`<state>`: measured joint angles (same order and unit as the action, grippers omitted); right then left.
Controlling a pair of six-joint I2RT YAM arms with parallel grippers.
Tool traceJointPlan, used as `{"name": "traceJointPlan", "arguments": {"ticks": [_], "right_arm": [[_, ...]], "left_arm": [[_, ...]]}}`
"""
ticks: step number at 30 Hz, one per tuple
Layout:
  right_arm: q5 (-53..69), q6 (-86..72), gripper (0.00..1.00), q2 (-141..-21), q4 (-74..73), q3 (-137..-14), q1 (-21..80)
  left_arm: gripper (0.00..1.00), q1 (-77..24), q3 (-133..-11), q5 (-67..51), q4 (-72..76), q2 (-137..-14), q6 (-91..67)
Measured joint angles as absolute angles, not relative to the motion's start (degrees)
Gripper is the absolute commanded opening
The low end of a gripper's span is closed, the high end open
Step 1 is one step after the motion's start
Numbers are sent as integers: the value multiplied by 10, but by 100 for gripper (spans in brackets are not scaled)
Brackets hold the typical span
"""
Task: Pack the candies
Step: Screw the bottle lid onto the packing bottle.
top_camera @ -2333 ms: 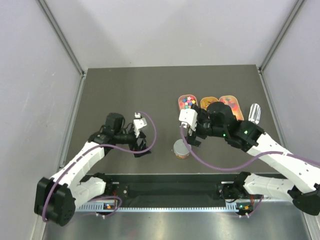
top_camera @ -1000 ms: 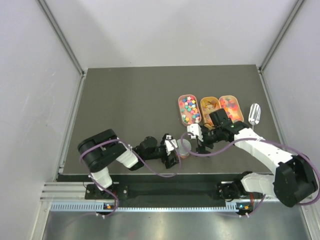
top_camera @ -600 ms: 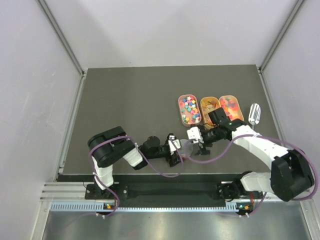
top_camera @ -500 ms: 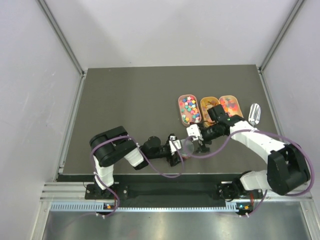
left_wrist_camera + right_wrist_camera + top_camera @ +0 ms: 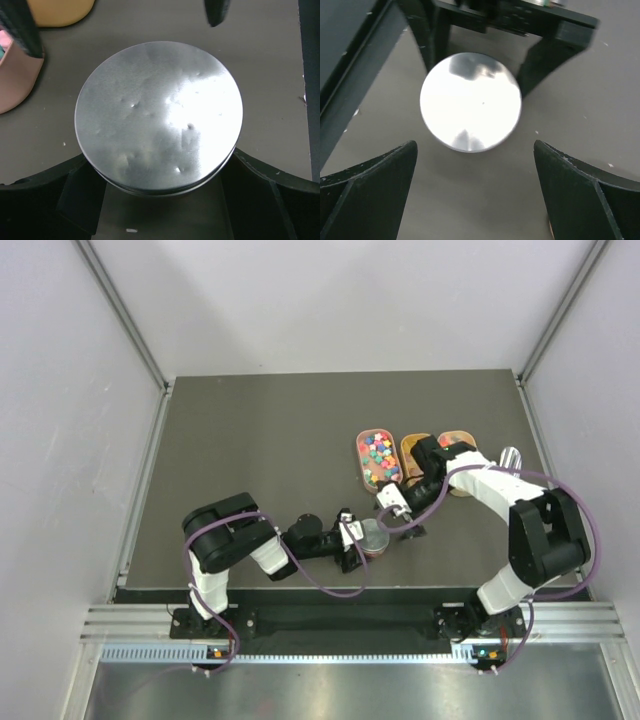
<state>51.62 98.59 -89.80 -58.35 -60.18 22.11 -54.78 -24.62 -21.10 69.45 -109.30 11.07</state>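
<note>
The candies lie in three oval trays at the back right: multicoloured stars (image 5: 377, 455), pale orange gummies (image 5: 411, 447) and red-orange pieces (image 5: 463, 440), the last two partly under my right arm. A small round jar (image 5: 377, 537) with a silver lid (image 5: 159, 117) stands near the front. My left gripper (image 5: 365, 538) reaches in from the left; its fingers (image 5: 45, 200) sit against both sides of the jar. My right gripper (image 5: 400, 522) hovers just right of the jar, wide open and holding nothing. The silver lid (image 5: 471, 101) lies just ahead of its fingertips (image 5: 370, 185).
A clear scoop (image 5: 511, 456) lies right of the trays, half behind my right forearm. A pink tray wall (image 5: 15, 75) and an orange one (image 5: 60, 10) stand close behind the jar. Both arms' cables loop low over the table's front.
My left arm has swung across to the jar and its jaws have closed in on it. My right gripper has come down beside the jar, still wide open.
</note>
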Motion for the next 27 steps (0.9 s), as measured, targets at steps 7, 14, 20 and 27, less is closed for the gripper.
{"name": "traceJointPlan", "arguments": {"ticks": [7, 14, 20, 27], "right_arm": [[515, 1060, 100, -919, -640, -623, 230], [515, 1081, 100, -959, -643, -660, 244], [507, 1092, 100, -973, -649, -665, 251], [501, 1104, 100, -983, -650, -666, 260]], "left_arm": [[81, -548, -249, -211, 697, -1097, 110], [81, -549, -251, -210, 698, -1099, 109], [81, -549, -251, -209, 697, -1099, 106], [81, -547, -251, -209, 697, -1099, 104]]}}
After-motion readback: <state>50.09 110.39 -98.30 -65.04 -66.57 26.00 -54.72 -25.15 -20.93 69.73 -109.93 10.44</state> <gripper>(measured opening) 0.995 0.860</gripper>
